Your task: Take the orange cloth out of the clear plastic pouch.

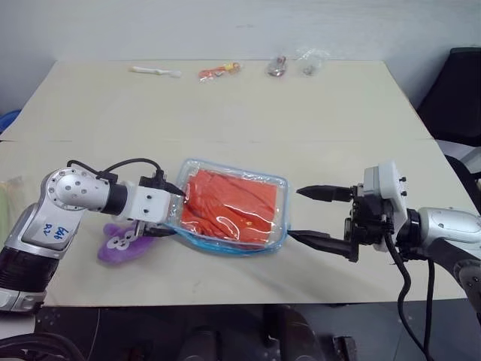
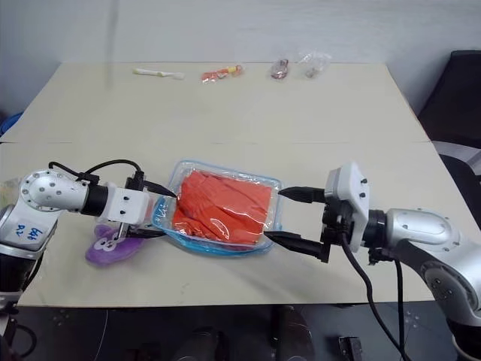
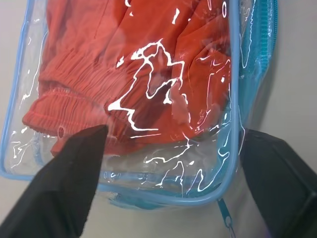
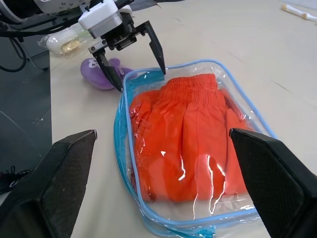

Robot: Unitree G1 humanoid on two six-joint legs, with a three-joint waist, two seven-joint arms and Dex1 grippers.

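Flanking clear plastic pouch (image 1: pixel 279 194) on table (image 1: pixel 316 105): left gripper (image 4: pixel 134 52), right gripper (image 1: pixel 319 218), jaws spread; orange cloth (image 1: pixel 225 207) inside, left fingertip (image 3: pixel 94 136) seemingly touching plastic.

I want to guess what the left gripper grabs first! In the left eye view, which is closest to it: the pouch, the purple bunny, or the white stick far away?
1. Clear plastic pouch, right at the left gripper.
2. Purple plush bunny, just under its arm.
3. White stick, at the far edge.

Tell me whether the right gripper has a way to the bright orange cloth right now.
Probably not directly: the right gripper is open beside the clear blue-edged plastic pouch, but the orange cloth lies wholly inside it, behind plastic, with no opening visible.
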